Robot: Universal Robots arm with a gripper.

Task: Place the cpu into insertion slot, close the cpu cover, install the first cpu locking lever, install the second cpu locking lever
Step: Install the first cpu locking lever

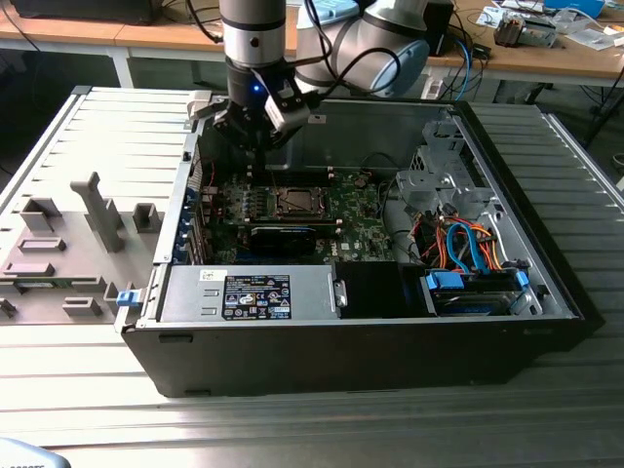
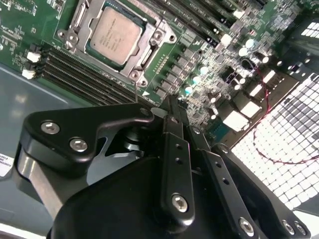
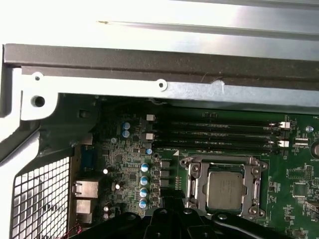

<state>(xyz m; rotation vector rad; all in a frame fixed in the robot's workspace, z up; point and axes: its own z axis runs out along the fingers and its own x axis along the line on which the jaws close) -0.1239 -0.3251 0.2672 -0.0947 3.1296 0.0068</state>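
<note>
- Black metal fills the lower part of the second wrist view: the gripper (image 2: 172, 107), its linkage arms bolted with silver screws, its fingers (image 2: 174, 149) drawn together to a narrow tip with nothing visible between them.
- Just past that tip, toward the upper left of the same frame, the cpu (image 2: 115, 34) lies flat in the insertion slot (image 2: 75, 22), dull silver top facing up, on the green circuit board (image 2: 209, 64).
- The cpu cover (image 2: 144, 52) frames the chip, its silver plate lying down around the chip's edges; whether it is latched cannot be told.
- Dark memory slots (image 2: 75, 74) run beside the socket, between it and the gripper body.
- In the first wrist view the chip (image 3: 227, 191) sits at lower right, memory slots (image 3: 219, 134) above it and a row of blue capacitors (image 3: 144, 184) to its left.
- A perforated metal grille (image 3: 35, 199) occupies the lower left there, with the grey case wall (image 3: 174, 64) across the top.
- In the exterior view the gripper (image 1: 252, 146) hangs inside the open computer case (image 1: 546, 283), upper centre, above the board and to the left of the socket (image 1: 294, 202).
- Nearer the camera lies the labelled power-supply box (image 1: 255, 295); orange and blue cables (image 1: 466, 249) bunch at the right.
- The case rests on a ribbed metal counter (image 1: 292, 429), a grey fixture tray (image 1: 78, 234) at left.
</note>
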